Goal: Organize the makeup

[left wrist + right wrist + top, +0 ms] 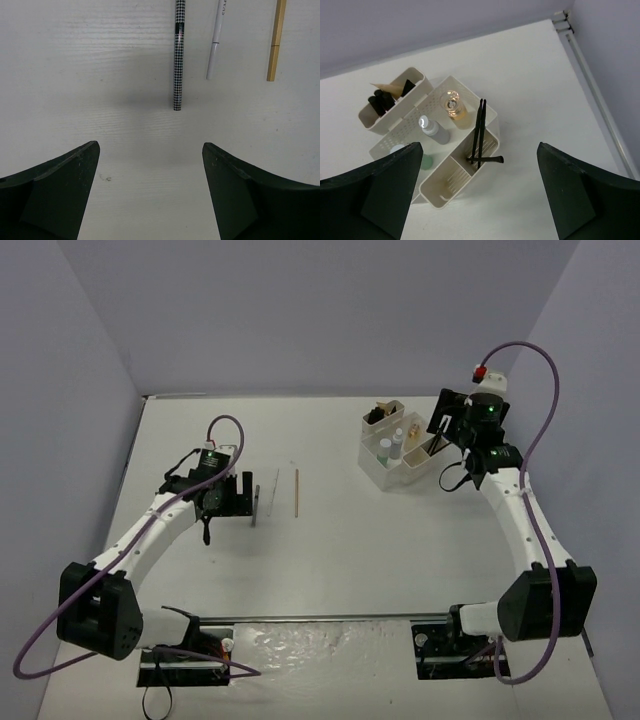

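Three thin pencils lie side by side on the table: a black-and-white patterned one (179,55) (256,504), a white one (216,42) (275,488) and a tan one (276,42) (296,492). My left gripper (150,175) (243,496) is open and empty just short of the patterned pencil's end. The white organizer box (487,120) (377,468) holds an amber bottle (452,104), a grey bottle (432,129), a white-capped green bottle (424,161), black brushes (479,132) and dark items (382,97). My right gripper (477,200) (450,435) is open above it.
A metal rail (330,618) runs along the near table edge. Grey walls close in the table on three sides, and a track (592,85) lines the right edge.
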`<action>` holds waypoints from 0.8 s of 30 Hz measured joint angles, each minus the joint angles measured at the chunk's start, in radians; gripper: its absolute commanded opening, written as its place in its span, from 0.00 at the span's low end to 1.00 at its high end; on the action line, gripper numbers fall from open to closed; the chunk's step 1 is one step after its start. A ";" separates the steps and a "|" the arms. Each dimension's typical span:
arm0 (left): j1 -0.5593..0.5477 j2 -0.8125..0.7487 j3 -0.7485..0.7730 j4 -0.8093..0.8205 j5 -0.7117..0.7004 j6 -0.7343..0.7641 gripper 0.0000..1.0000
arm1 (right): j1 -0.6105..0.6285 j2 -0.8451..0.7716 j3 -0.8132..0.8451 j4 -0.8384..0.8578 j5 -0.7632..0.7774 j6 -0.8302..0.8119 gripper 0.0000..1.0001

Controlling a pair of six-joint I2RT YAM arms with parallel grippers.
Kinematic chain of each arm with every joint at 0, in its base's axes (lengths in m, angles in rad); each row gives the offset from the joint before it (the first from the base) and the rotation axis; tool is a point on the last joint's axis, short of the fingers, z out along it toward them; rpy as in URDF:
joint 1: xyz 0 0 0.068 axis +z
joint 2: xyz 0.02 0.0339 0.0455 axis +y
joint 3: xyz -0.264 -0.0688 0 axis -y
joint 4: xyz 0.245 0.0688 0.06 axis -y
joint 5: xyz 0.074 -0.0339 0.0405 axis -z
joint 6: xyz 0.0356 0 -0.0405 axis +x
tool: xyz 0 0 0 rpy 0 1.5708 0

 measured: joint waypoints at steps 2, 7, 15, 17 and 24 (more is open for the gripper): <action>0.000 0.038 0.003 0.006 0.011 -0.020 0.73 | 0.000 -0.076 0.005 -0.019 0.016 -0.003 0.98; 0.000 0.139 0.040 0.025 0.029 -0.054 0.64 | -0.001 -0.280 -0.014 -0.049 0.020 0.002 0.98; -0.017 0.319 0.139 0.080 0.026 -0.084 0.52 | -0.001 -0.508 -0.158 -0.080 -0.014 0.031 0.99; -0.027 0.354 0.148 0.087 0.022 -0.090 0.48 | -0.001 -0.526 -0.183 -0.089 -0.023 0.036 0.99; -0.062 0.449 0.151 0.100 -0.012 -0.109 0.38 | -0.001 -0.541 -0.236 -0.113 -0.064 0.054 0.99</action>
